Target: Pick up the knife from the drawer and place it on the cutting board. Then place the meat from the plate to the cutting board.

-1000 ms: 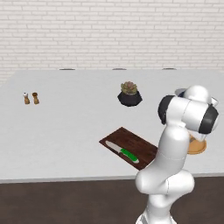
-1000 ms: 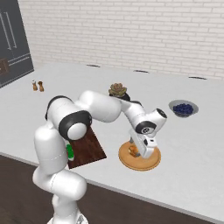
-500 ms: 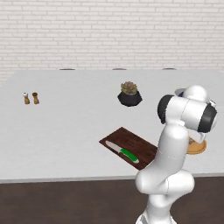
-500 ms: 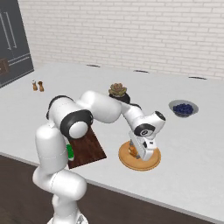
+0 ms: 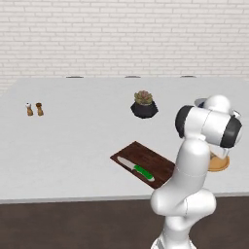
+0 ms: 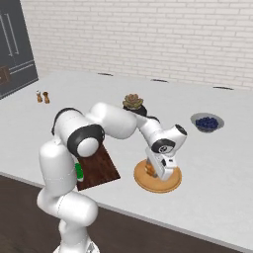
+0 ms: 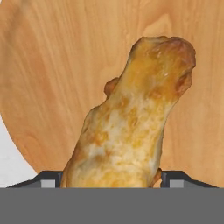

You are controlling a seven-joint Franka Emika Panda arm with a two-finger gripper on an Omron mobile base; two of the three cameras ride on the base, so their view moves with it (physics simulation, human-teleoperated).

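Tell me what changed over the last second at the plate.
Very little moved. The gripper stays low over the wooden plate, its jaws on either side of the meat, which has not left the plate. The knife stays on the cutting board, and the potted plant and bowl of berries are where they were.

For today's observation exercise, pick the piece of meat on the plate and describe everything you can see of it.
The meat is a lumpy, elongated piece, golden-brown to orange with paler mottled patches and a darker, browner far end. It looks roasted and glossy. It lies on a round, light wooden plate that rests on the white counter, right of the cutting board. In the hand view it stands between the end effector's two dark fingertips, one on each side of its near end; whether they already press it cannot be told.
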